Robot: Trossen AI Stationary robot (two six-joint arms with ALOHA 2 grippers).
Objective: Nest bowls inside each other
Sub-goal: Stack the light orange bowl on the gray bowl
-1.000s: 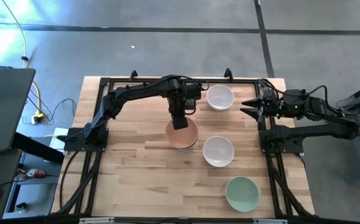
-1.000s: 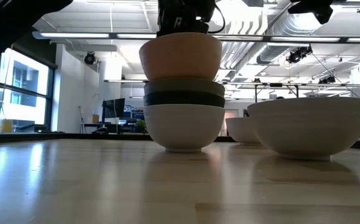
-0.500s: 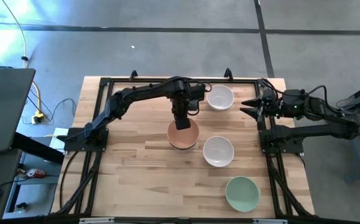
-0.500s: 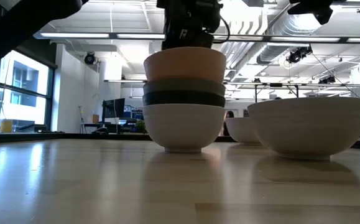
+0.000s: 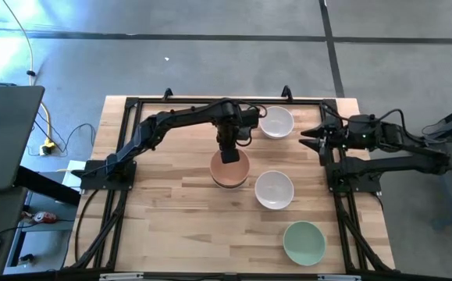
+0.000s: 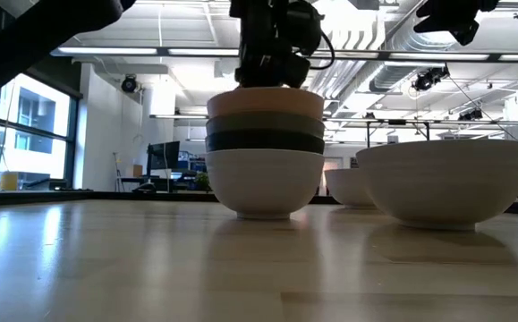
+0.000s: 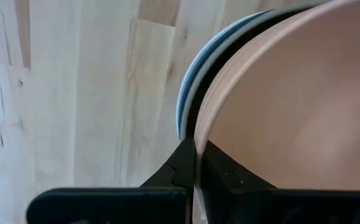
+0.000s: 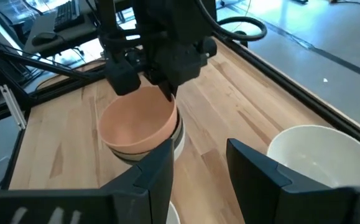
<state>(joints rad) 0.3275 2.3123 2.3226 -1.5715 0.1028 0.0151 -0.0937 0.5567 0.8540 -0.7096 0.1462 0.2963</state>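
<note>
Now, the pale wooden table (image 5: 171,203) sits in a black frame on a grey concrete floor, and the low view looks past it into a hall with bright ceiling lights, white ducts and a window at the side. Near mid-table stands the stack: a white base bowl (image 6: 264,182), then the black bowl (image 6: 265,141), the olive-grey bowl (image 6: 265,122), and the peach-orange bowl (image 5: 229,168) seated on top. The left arm reaches in from the table's left edge, elbow bent, wrist turned down over the stack. The left gripper (image 7: 195,163) is pinched tight on the peach-orange bowl's rim, one finger inside the wall and one outside. A second white bowl (image 5: 275,122) sits toward the far edge, a third white bowl (image 5: 274,190) just right of the stack, and the pale green bowl (image 5: 304,242) nearer the front right corner. The right arm waits at the right edge, its right gripper (image 8: 198,165) held above the table, fingers spread and empty, pointing toward the stack.
</note>
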